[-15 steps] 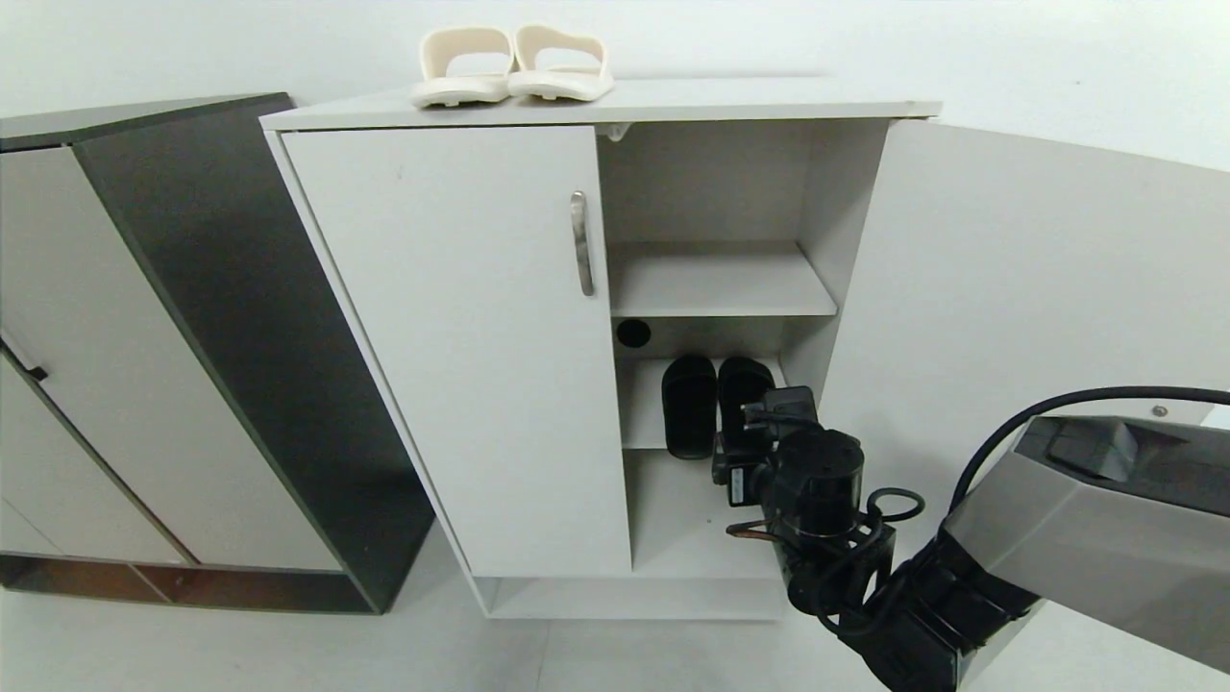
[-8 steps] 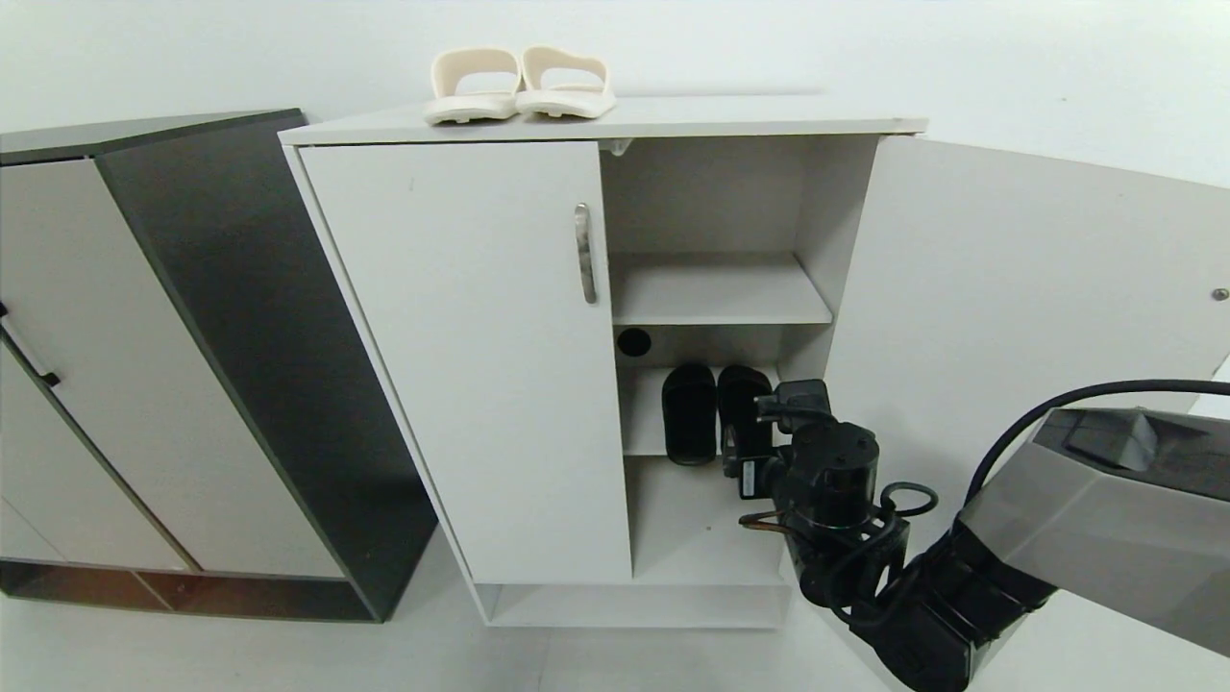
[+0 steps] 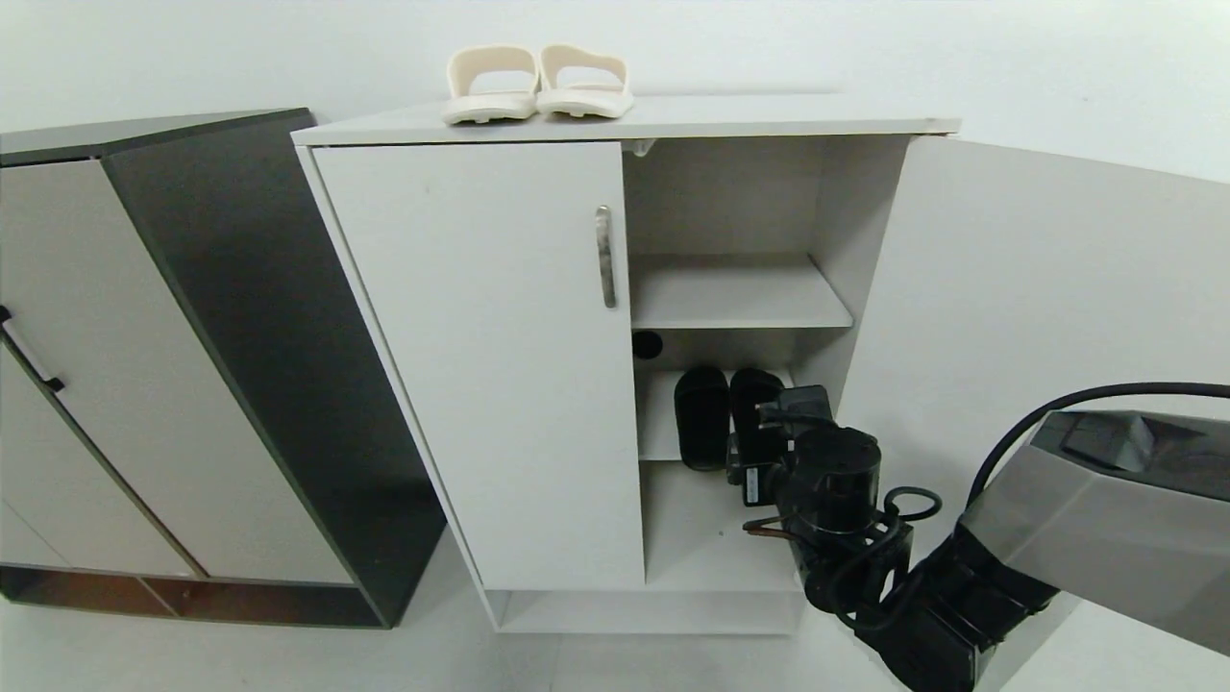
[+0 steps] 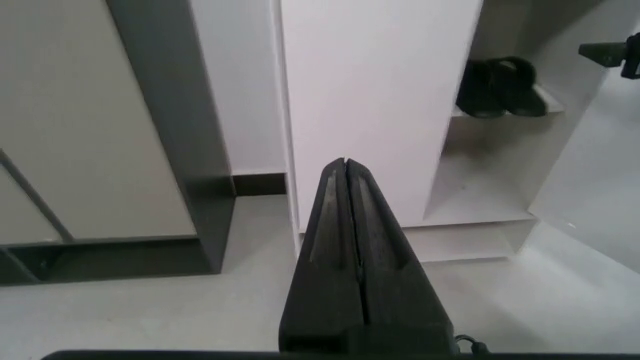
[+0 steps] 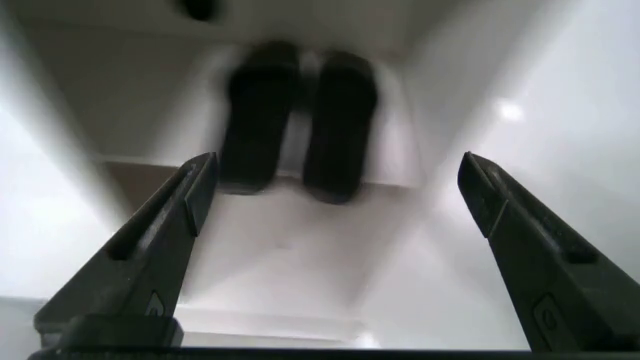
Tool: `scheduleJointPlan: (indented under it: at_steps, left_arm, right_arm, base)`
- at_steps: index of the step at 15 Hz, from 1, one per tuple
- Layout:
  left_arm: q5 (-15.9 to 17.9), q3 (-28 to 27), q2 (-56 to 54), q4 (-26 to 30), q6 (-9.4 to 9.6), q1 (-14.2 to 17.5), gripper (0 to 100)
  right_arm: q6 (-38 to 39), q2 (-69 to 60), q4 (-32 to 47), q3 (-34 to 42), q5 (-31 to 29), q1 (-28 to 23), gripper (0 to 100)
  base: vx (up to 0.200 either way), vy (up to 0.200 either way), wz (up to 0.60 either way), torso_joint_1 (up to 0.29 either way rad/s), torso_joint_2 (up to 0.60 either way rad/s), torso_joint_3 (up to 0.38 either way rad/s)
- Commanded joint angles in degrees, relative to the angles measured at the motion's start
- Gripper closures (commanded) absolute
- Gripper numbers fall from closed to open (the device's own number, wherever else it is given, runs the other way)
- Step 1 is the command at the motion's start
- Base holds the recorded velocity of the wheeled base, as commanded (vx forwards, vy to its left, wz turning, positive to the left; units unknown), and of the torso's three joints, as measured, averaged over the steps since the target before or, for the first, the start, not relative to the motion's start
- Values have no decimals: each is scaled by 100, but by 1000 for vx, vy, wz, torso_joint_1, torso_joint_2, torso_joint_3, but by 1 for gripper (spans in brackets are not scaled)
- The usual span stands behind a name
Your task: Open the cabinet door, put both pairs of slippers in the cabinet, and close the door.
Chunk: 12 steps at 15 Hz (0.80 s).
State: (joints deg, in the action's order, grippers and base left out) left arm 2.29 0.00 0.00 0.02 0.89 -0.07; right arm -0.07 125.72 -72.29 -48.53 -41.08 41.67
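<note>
Cabinet [image 3: 769, 113], white: right door [image 3: 1038, 288] swung open, left door [image 3: 480, 356] closed. Black slippers [image 3: 701, 418] sit side by side on the middle shelf [image 3: 658, 423], and cream slippers [image 3: 492, 96] sit on the cabinet's top. Right pincer [image 5: 337, 170]: spread, holding nothing, just in front of the black slippers; left pincer [image 4: 345, 165]: pressed together, empty, facing the closed left door.

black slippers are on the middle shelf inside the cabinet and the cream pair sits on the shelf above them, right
No: the head view shows the cream pair on top of the cabinet, outside it. The black slippers are on the middle shelf inside.
</note>
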Motion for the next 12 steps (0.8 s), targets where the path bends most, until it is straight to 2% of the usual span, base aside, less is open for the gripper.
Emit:
scheduleJointPlan:
  at_steps: [1,11,12]
  left_arm:
    - [-1,0,9,-2,-1,7,100]
    - [-1,0,9,-2,8,-1,100]
    - [-1,0,0,-2,8,-1,100]
  right_arm:
    - [-1,31,-4,28,-5,-27,0]
    - [-212,5,-286,274,294,-97,0]
    - [-221,-4,-347,309,329,-106,0]
  base:
    - [0,200,0,7,2,7]
    - [0,200,0,0,3,3]
    - [0,0,0,0,0,0]
